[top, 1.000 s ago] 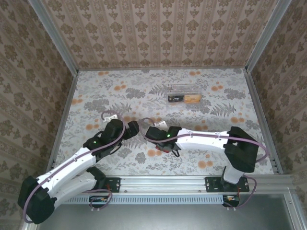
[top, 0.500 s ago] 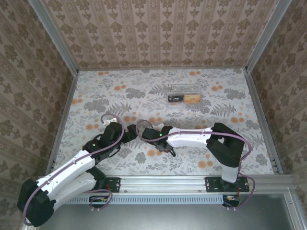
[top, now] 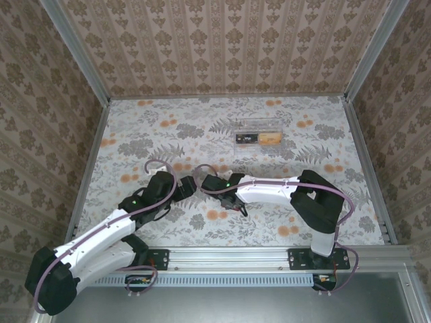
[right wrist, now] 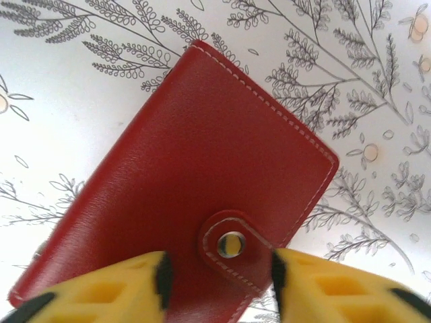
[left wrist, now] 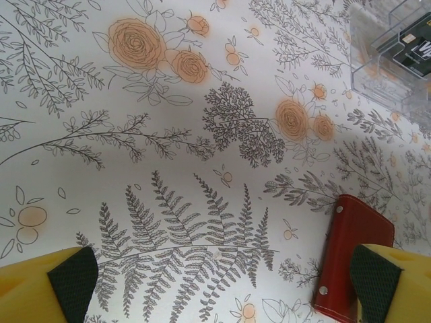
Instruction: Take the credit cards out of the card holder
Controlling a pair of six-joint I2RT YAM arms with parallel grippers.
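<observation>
Right hand (right wrist: 219, 268) shifted over stitched red card holder (right wrist: 202, 155).

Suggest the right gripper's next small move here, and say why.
Probably close the right gripper on the closing tab and lift it to unsnap. The card holder lies shut on the table, snap fastened, and the jaws stand apart on either side of that tab, so no card can come out yet.

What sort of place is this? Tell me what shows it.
Probably a robot test cell: patterned wall panels in metal framing box in a floral table, and the left arm and right arm are bolted to its near rail.
</observation>
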